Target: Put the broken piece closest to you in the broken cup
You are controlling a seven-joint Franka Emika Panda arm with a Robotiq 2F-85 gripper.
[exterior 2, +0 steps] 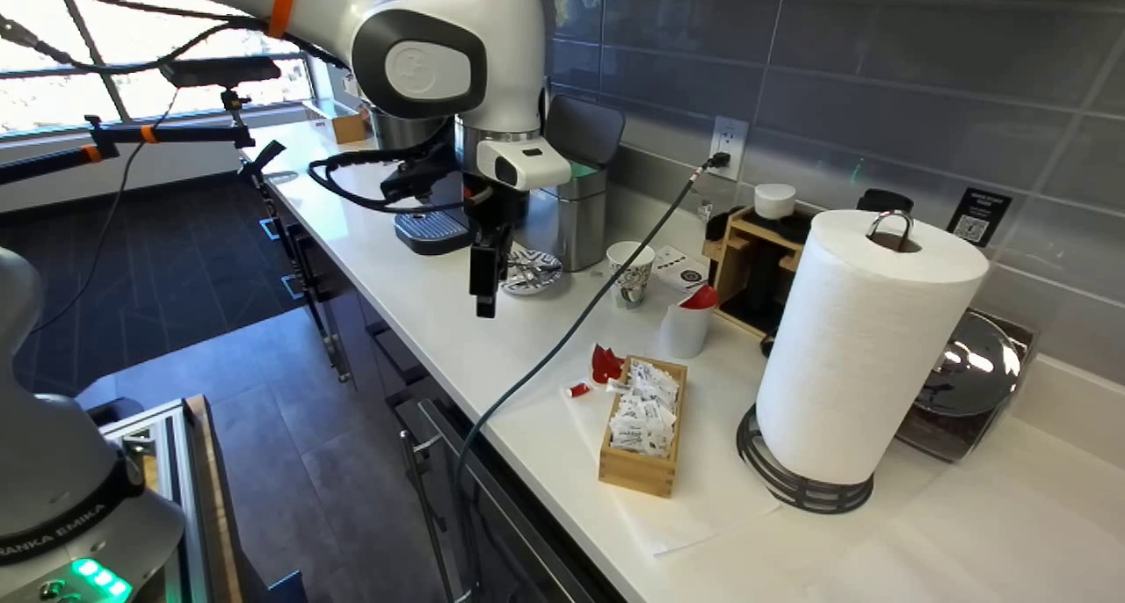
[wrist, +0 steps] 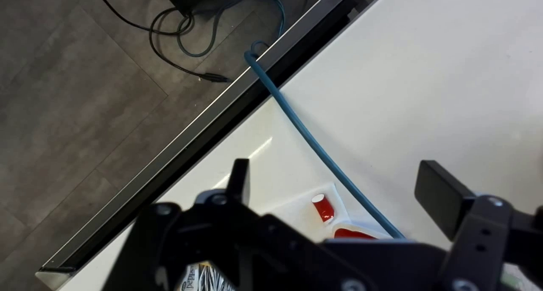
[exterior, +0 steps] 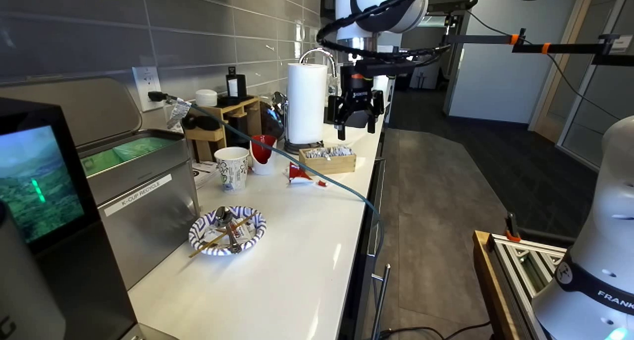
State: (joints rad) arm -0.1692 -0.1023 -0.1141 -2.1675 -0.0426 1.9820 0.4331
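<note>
Jaws stood parted, empty — small red shard (wrist: 323, 208) lay below them; judged light, brittle, slick — long sides suited pinching.

Red broken piece (wrist: 323, 208); broken cup (exterior 2: 685, 330) upright, apart

window (exterior 2: 149, 36) blown out | glare on counter (exterior: 292, 265) | wrist view: jaws dark, blurred

I look over a white counter (exterior: 297, 275).
In an exterior view, a patterned bowl (exterior: 259, 226) lower left, a paper-towel roll (exterior: 306, 104) upper centre, a wooden box (exterior: 331, 165) of packets (exterior: 328, 152) at centre; in the wrist view, a blue cable (wrist: 317, 146) slants toward lower right.
</note>
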